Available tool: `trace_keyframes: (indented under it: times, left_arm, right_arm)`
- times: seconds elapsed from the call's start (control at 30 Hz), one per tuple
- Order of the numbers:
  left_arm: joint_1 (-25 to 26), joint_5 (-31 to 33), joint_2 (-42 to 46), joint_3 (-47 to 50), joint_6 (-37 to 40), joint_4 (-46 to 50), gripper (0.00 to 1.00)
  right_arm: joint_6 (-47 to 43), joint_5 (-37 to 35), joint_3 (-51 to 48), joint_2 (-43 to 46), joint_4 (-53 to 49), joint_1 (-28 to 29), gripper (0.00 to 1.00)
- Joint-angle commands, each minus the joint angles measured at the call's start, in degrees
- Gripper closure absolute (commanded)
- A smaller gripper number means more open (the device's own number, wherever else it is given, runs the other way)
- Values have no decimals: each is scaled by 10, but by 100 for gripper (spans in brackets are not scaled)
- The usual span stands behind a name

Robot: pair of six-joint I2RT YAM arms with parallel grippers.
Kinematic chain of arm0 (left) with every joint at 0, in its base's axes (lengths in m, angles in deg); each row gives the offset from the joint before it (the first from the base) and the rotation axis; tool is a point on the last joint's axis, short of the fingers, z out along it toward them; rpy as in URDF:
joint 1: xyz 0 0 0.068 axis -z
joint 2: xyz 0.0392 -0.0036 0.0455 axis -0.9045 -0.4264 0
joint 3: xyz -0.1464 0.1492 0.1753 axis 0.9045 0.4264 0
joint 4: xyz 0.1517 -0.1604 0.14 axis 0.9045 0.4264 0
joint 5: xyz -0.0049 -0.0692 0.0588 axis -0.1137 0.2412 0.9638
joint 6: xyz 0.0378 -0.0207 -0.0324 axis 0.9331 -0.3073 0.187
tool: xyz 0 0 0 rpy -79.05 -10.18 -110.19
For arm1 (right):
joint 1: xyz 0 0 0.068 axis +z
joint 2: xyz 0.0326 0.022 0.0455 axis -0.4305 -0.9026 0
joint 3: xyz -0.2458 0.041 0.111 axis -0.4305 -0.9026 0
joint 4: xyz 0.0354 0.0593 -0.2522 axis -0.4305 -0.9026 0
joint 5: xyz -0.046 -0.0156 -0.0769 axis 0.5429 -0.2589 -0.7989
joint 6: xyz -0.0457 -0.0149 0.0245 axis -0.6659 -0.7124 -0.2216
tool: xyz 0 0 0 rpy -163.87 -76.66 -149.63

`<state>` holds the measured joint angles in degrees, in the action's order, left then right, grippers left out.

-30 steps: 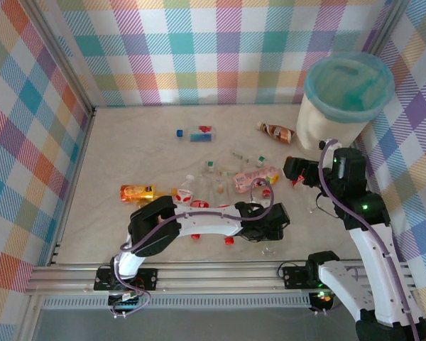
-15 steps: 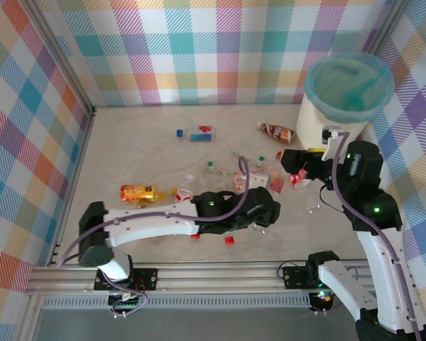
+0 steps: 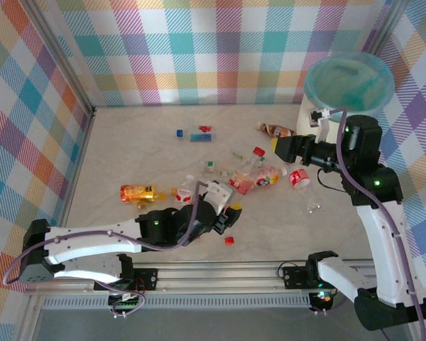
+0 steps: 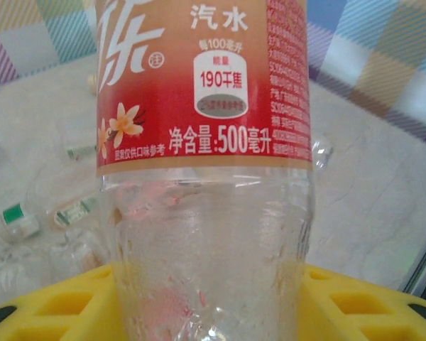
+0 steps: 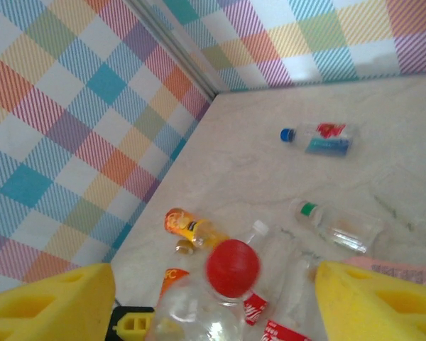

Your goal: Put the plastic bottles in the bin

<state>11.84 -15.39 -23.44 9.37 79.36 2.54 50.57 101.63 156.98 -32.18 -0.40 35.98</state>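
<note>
— Entry one: left gripper (image 3: 224,214)?
— Clamped on a clear red-label bottle (image 4: 202,92), well left of the bin (image 3: 309,89), nearer the arms.
— Entry two: right gripper (image 5: 216,298)?
— Jaws wide, gripping nothing; they hang just left of the bin, the left gripper's red-capped bottle ahead of them. An orange bottle (image 3: 136,192) lies far left of it.

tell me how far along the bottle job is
Done: can't tell what is in the bin. In hand: the left pincer grips a red-labelled bottle; the right pincer hangs open above that same red-capped bottle. Left: orange bottle, blue-capped bottle, several more.
</note>
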Motion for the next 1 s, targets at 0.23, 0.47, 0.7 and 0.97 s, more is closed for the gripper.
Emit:
trace_keyframes:
  times: [0.23, 0.47, 0.7, 0.97]
  left_arm:
    - [3, -20, 60, 16, 59, -41, 47]
    - [3, -37, 61, 14, 62, -44, 47]
    - [3, -55, 59, 12, 70, -40, 47]
    - [3, -27, 66, 10, 72, -31, 43]
  right_arm:
    - [37, 84, 8, -30, -2, 33, 33]
    - [30, 81, 12, -51, -1, 73, 32]
    - [13, 78, 25, -71, -10, 95, 45]
    - [7, 77, 32, -75, -4, 97, 74]
